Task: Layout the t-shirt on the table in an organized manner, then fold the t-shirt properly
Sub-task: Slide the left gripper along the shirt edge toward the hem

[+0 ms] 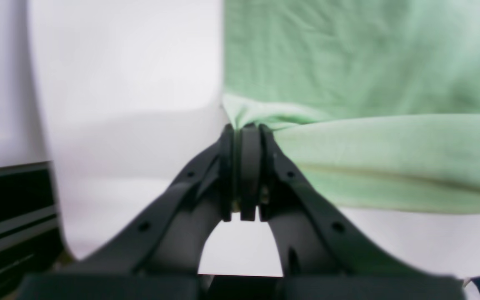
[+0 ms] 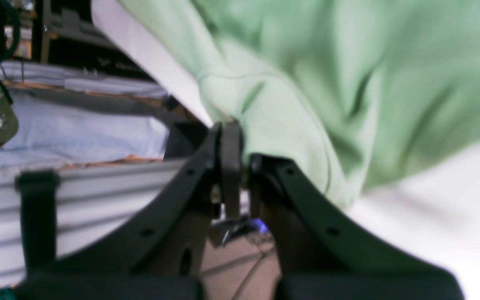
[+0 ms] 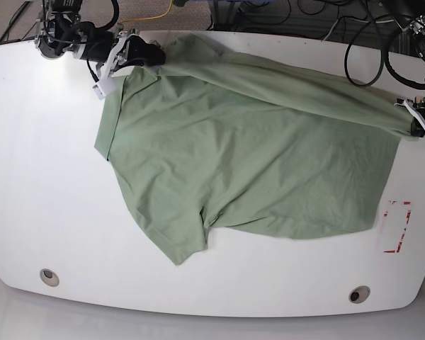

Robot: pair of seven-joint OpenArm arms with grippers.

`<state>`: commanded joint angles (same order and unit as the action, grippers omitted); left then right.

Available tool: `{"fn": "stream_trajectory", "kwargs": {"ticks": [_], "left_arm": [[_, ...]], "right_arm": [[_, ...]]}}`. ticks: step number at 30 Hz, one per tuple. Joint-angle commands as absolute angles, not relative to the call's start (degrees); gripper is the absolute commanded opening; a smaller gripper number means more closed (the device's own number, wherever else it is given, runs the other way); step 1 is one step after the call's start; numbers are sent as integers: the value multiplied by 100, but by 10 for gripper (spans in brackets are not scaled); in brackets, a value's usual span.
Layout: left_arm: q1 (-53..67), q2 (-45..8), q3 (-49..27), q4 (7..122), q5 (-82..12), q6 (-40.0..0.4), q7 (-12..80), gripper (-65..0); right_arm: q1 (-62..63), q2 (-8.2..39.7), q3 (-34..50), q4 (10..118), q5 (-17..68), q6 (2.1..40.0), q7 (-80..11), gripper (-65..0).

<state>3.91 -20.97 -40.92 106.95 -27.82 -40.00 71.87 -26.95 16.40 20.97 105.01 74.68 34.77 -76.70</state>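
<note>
Closest to my left wrist camera, the left claw [image 1: 243, 129] has its black fingers pinched tight on a bunched fold of the t-shirt [image 1: 365, 83], with the glossy white bench [image 1: 123, 83] running off pale behind it. On my right wrist view the right claw [image 2: 236, 143] is likewise clamped on a hem of green cloth, past the bench edge, with shelving and cables blurred behind. From the base camera I see the bench [image 3: 42, 177] with a grey grommet hole [image 3: 49, 276] near each front corner and a red tape mark [image 3: 397, 227] by the right edge. Both arms reach in along the far edge, the right claw [image 3: 150, 54] toward the far left corner, the left claw [image 3: 414, 119] at the right edge. Between them the t-shirt [image 3: 255, 163] is stretched taut, its body draping wrinkled across the middle, one sleeve pointing toward the front edge.
</note>
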Motion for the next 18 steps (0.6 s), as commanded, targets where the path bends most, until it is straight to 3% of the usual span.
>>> {"fn": "stream_trajectory", "kwargs": {"ticks": [18], "left_arm": [[207, -2114, -4101, 10677, -2782, -4000, 7196, -650]], "right_arm": [[-2659, 1648, 2105, 10527, 7495, 3477, -7670, -647]]}}
